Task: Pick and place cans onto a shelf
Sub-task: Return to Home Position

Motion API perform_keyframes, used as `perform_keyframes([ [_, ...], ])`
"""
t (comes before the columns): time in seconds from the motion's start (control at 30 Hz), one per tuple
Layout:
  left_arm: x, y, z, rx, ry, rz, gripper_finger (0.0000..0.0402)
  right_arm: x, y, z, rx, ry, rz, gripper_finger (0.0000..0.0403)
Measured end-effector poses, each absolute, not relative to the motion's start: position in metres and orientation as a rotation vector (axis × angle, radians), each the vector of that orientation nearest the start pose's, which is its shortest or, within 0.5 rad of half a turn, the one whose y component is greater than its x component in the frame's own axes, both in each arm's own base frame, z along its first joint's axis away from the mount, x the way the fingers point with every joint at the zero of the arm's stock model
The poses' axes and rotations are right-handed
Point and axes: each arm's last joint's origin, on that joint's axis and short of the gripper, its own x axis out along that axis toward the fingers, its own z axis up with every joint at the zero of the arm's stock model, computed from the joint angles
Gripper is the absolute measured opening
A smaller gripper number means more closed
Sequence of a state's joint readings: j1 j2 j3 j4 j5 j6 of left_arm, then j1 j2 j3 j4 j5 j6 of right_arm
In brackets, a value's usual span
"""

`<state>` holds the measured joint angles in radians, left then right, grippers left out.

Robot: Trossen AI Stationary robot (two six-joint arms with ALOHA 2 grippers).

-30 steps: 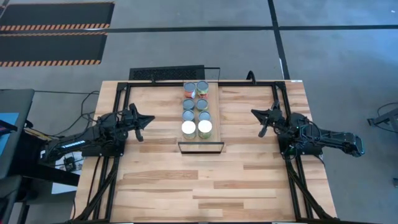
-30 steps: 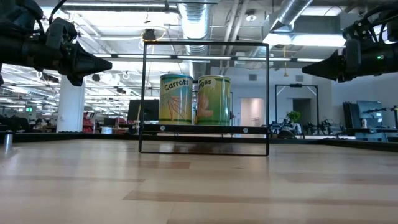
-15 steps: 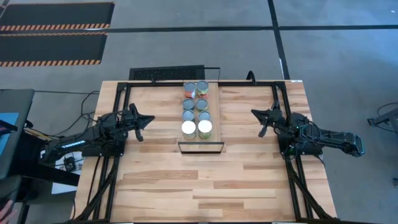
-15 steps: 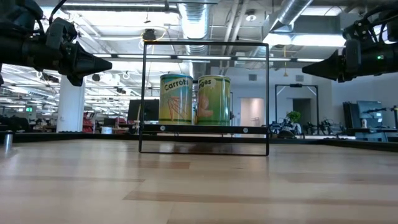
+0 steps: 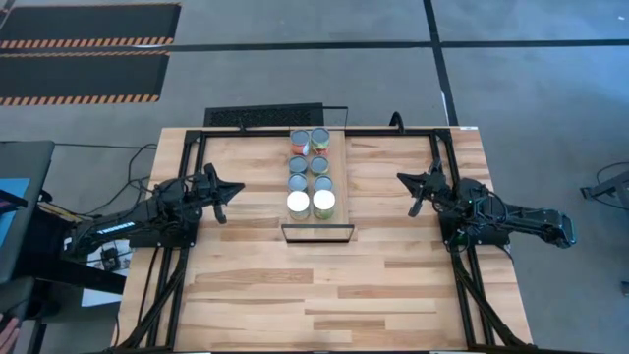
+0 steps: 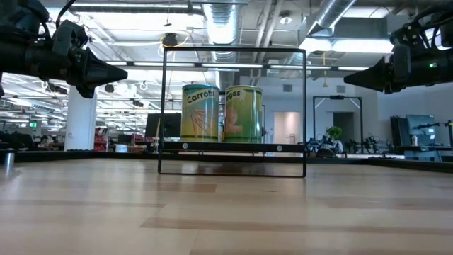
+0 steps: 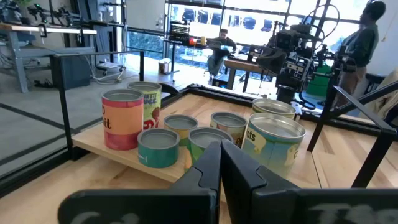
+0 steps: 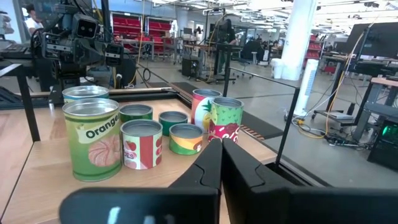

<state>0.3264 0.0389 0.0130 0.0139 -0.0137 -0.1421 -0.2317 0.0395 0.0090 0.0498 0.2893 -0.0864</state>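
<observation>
Eight cans (image 5: 311, 169) stand in two rows on the narrow light-wood shelf (image 5: 315, 228) with its thin black frame, at the table's middle far part. The two nearest cans (image 5: 311, 204) have white lids; in the low view they show as a yellow "Carrots" can (image 6: 200, 113) and a green can (image 6: 243, 114). My left gripper (image 5: 239, 187) is shut and empty, left of the shelf, pointing at it. My right gripper (image 5: 401, 178) is shut and empty, right of the shelf, pointing at it. Both hang above the table.
Black rails (image 5: 182, 197) run along the table's left, right and far sides. The shelf's black wire frame (image 6: 233, 49) rises above the cans. Bare wooden tabletop (image 5: 324, 295) lies in front of the shelf. People and workbenches show in the room beyond.
</observation>
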Motion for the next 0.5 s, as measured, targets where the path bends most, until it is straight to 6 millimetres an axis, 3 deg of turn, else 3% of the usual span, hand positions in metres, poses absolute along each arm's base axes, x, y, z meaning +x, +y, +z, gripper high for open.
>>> perform_keyframes([
  [0.5, 0.094, 0.0322, 0.1663, -0.134, -0.011, 0.341, 0.0, 0.0939, -0.0306, 0.1682, -0.084, 0.003, -0.522, 0.0028],
])
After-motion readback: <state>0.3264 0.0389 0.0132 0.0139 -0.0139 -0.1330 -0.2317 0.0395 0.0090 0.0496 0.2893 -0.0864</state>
